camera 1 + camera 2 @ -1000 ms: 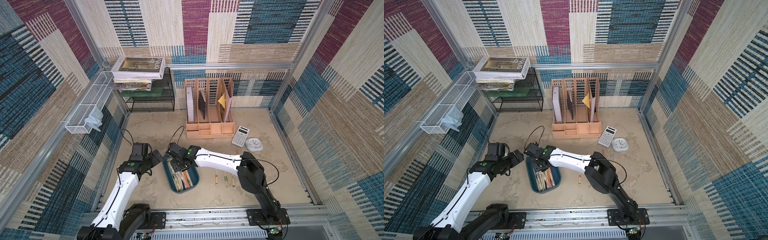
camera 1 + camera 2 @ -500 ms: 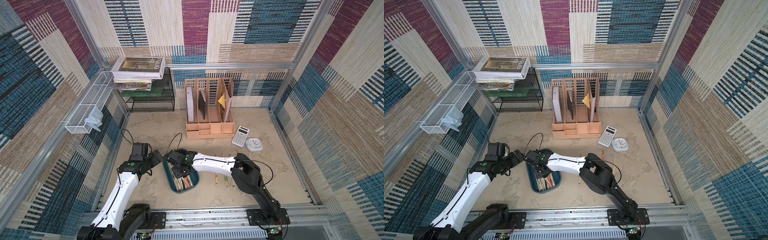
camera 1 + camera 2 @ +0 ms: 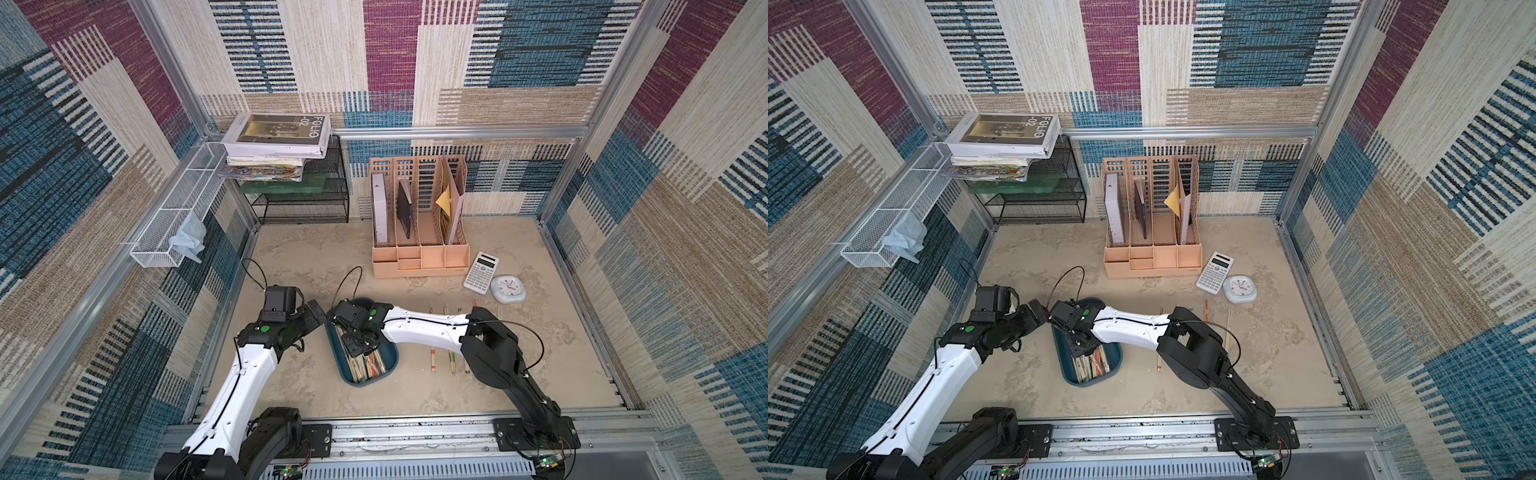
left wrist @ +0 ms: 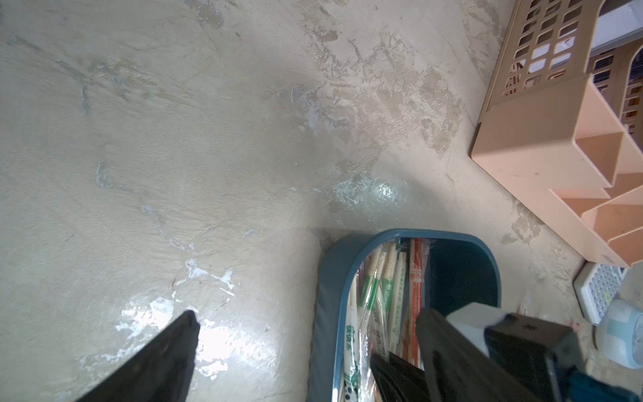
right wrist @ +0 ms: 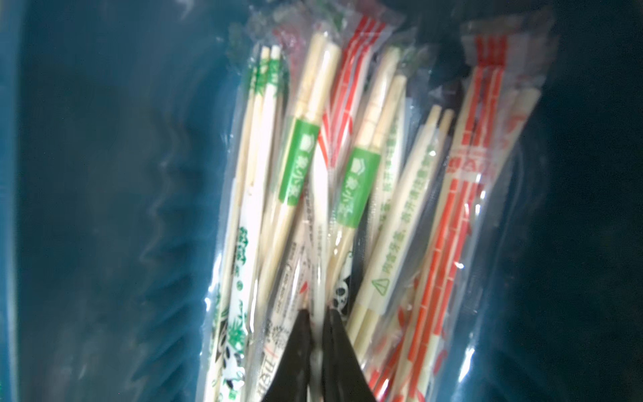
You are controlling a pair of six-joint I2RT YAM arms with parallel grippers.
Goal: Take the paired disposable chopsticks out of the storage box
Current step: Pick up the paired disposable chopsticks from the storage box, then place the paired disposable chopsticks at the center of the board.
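Within right claw (image 5: 317, 315), one chopstick pair (image 5: 319, 226)

Woven patchwork walls (image 3: 390, 62); mottled, perhaps plastered, beige floor (image 3: 316, 257).

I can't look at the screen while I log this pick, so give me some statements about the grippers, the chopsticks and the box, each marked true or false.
1. The right gripper is down in the storage box, shut on a sleeved chopstick pair. True.
2. The left gripper is shut. False: it is open, beside the box.
3. The box is empty. False: many sleeved pairs lie in it.
4. Some loose pairs lie on the table beside the box. True.
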